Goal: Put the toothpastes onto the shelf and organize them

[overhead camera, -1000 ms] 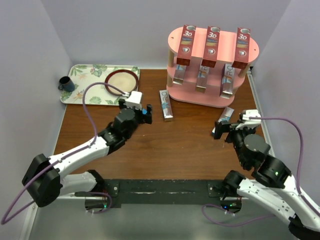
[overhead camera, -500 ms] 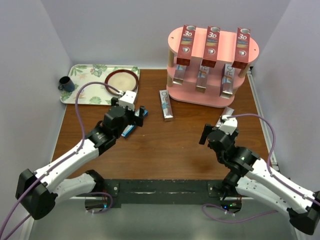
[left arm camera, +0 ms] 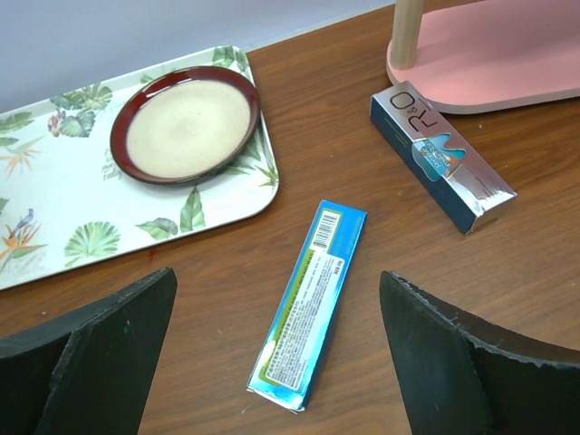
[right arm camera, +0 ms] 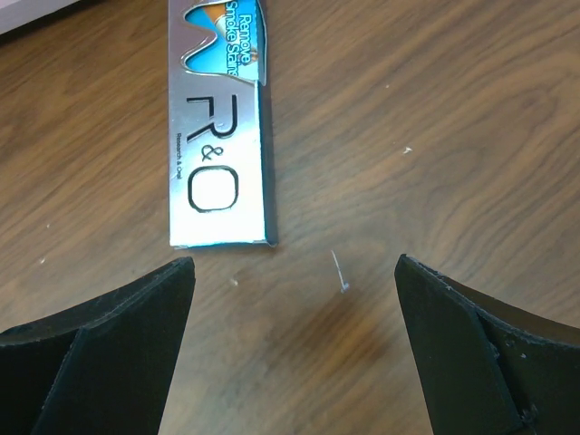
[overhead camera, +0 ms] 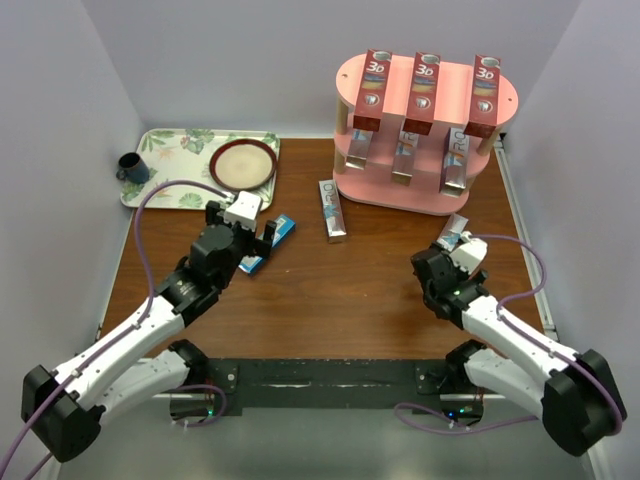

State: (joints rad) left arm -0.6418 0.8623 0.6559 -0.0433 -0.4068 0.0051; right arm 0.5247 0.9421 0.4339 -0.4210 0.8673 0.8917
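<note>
The pink shelf (overhead camera: 500,92) carries three red toothpastes (overhead camera: 425,95) on its top board and three silver ones (overhead camera: 405,160) lower down. A silver carton (overhead camera: 332,210) lies on the table in front of it, also seen in the left wrist view (left arm camera: 441,156). The teal-blue carton (left arm camera: 313,304) lies flat on the wood, just ahead of my open left gripper (left arm camera: 276,281), which hovers over its near end (overhead camera: 242,222). A further silver carton (right arm camera: 222,163) lies ahead and left of my open right gripper (right arm camera: 294,263), which holds nothing (overhead camera: 447,255).
A floral tray (overhead camera: 170,150) at the back left holds a red-rimmed plate (overhead camera: 243,163), with a dark mug (overhead camera: 130,167) at its left end. The shelf's base board (left arm camera: 507,63) reaches into the left wrist view. Walls close in the table's left, back and right sides.
My left gripper has drawn back to the left, away from the shelf, and the teal-blue carton now lies uncovered ahead of it. The right arm has folded lower, near the silver carton.
</note>
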